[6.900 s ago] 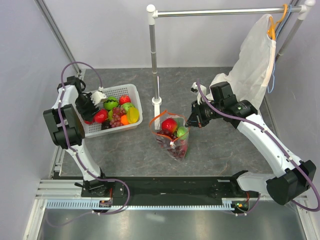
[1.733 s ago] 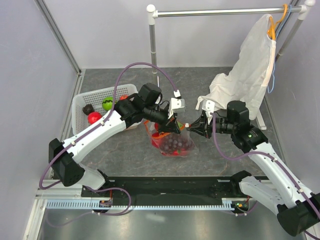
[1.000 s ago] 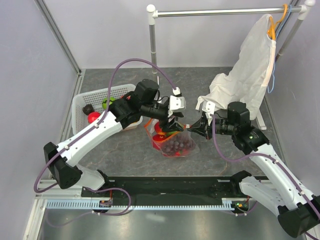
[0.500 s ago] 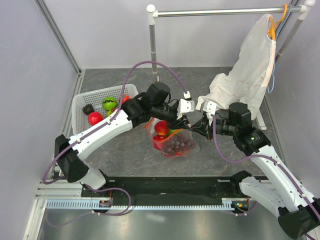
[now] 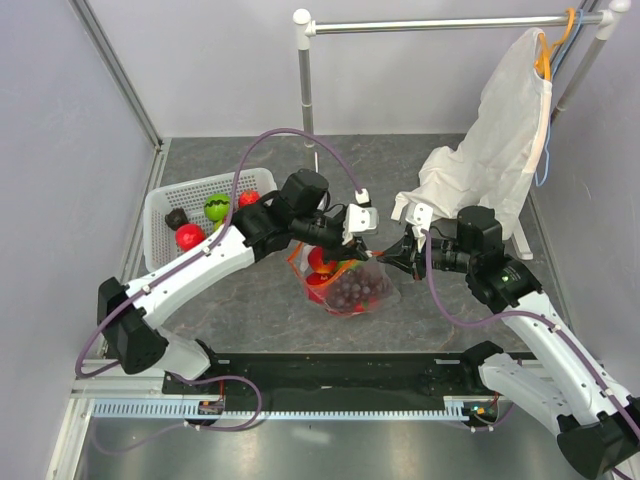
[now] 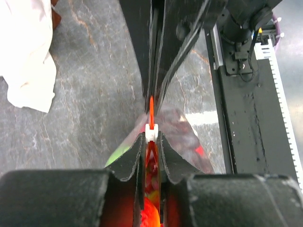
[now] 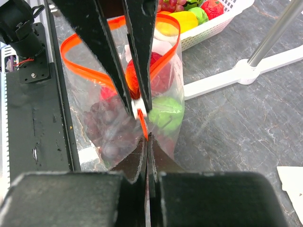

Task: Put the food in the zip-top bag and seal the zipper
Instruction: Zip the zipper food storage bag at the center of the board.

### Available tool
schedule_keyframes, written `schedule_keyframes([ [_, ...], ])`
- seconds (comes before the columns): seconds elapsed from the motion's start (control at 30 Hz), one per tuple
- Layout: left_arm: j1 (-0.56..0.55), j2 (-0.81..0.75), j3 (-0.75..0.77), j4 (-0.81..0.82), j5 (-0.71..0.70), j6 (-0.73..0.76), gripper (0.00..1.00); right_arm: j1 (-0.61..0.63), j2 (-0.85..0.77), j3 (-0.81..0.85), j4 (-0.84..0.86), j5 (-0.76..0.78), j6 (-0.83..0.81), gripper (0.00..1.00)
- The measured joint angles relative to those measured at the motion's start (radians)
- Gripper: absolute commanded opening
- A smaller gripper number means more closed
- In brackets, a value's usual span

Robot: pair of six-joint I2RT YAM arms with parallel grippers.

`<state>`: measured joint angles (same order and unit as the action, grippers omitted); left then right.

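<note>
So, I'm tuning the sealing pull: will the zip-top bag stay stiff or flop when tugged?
Probably floppy: the zip-top bag creases and its zipper bows loosely. Likely bottom-heavy: grapes fill its base, so it may sag.

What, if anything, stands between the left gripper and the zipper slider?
Nothing visible does. The left gripper is shut on the white slider, with a finger against it on each side. The right gripper pinches the bag right beside the slider, but it does not come between them.
</note>
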<state>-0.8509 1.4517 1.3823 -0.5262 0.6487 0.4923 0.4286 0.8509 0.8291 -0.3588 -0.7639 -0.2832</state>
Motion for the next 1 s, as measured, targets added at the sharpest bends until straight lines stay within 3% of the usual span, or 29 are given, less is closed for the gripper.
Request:
schedule_keyframes([
  [0.53,0.166,-0.095,-0.072,-0.153,0.008,0.077,0.15,-0.004,-0.013,0.001,0.01,0.051,0.002,0.0],
  [0.63,0.208,-0.116,-0.081,-0.182,0.006,0.094,0.11,-0.006,-0.019,0.001,0.005,0.068,0.002,0.0],
  [0.67,0.214,-0.121,-0.085,-0.187,0.006,0.099,0.08,-0.006,-0.021,0.002,0.003,0.07,0.002,0.04],
  [0.7,0.217,-0.125,-0.087,-0.192,0.007,0.102,0.08,-0.006,-0.022,0.002,0.001,0.067,0.001,0.36],
  [0.8,0.216,-0.128,-0.087,-0.199,0.032,0.103,0.06,-0.007,-0.018,0.012,-0.011,0.043,0.002,0.81],
  [0.9,0.204,-0.125,-0.083,-0.201,0.053,0.103,0.05,-0.007,0.003,0.043,-0.019,0.001,0.0,0.87],
  [1.0,0.179,-0.104,-0.061,-0.2,0.068,0.099,0.05,-0.005,0.043,0.089,-0.022,-0.044,-0.009,0.85],
])
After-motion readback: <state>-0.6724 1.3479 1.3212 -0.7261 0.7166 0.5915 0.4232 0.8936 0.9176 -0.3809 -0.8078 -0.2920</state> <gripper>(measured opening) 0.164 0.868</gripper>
